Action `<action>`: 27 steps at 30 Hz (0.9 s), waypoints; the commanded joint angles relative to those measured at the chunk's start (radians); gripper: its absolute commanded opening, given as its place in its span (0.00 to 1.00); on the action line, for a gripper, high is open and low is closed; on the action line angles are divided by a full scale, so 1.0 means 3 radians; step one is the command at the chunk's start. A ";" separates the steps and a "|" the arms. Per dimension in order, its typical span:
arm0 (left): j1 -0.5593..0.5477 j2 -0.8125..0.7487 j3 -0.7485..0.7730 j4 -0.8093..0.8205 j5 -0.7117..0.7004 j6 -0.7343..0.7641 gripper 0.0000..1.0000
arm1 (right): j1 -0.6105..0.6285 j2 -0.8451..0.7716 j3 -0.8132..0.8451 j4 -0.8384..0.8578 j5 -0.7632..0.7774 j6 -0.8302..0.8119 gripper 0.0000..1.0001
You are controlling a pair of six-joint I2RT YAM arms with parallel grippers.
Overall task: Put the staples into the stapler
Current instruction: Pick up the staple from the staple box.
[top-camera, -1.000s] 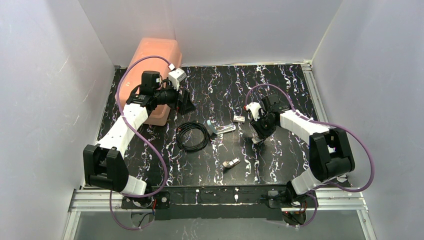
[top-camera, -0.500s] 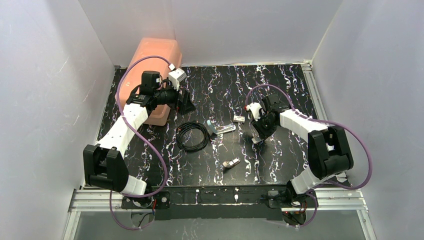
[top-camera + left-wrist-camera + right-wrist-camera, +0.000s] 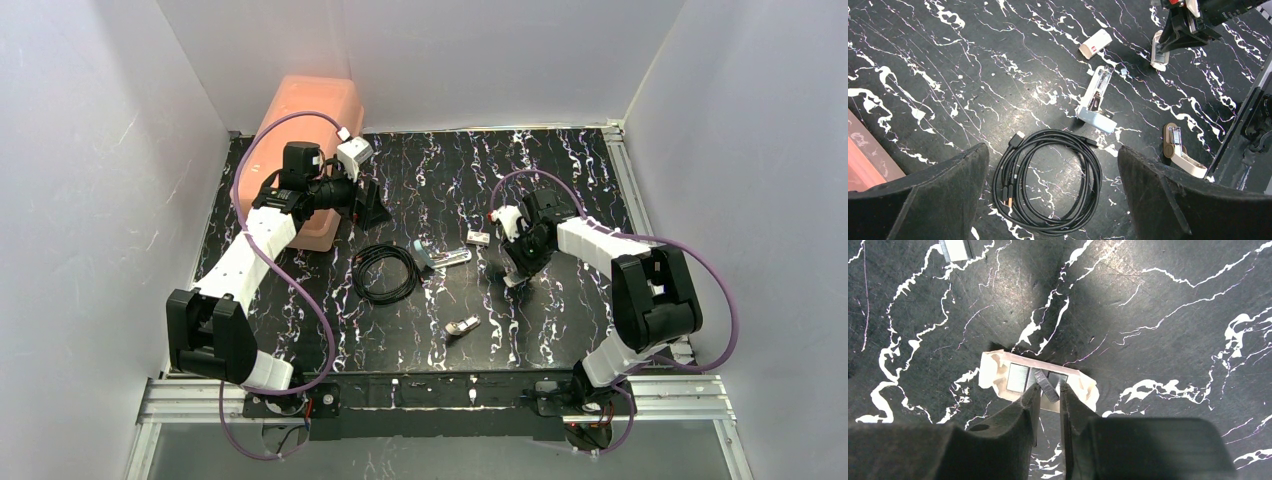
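Note:
The stapler point(image 3: 440, 258) lies open mid-table, its light-blue shell point(image 3: 1096, 120) toward the cable and its silver channel point(image 3: 1100, 87) bared. To its right lies a torn tan cardboard sleeve point(image 3: 993, 372) with silvery staples in it. My right gripper point(image 3: 1049, 392) hangs over the sleeve, its jaws drawn narrow round one strip of staples point(image 3: 1045, 380), which stands tilted between the fingertips. In the top view that gripper point(image 3: 513, 278) points down, right of the stapler. My left gripper point(image 3: 1052, 150) is wide open and empty, high over the cable, at the back left point(image 3: 368, 208).
A coiled black cable point(image 3: 385, 272) lies left of the stapler. A small white block point(image 3: 478, 238) sits behind it, and a tan tool point(image 3: 462, 326) lies nearer the front. A loose silvery strip point(image 3: 955, 249) lies beyond the sleeve. A pink box point(image 3: 305, 150) stands back left.
The right gripper's jaws have drawn closer together over the sleeve, and its arm shifted slightly. The left arm has not moved.

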 commanded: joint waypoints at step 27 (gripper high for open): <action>0.0016 -0.0038 0.0005 -0.0051 0.0106 0.0036 0.98 | -0.0010 -0.0357 -0.0061 0.0138 0.0131 -0.0248 0.16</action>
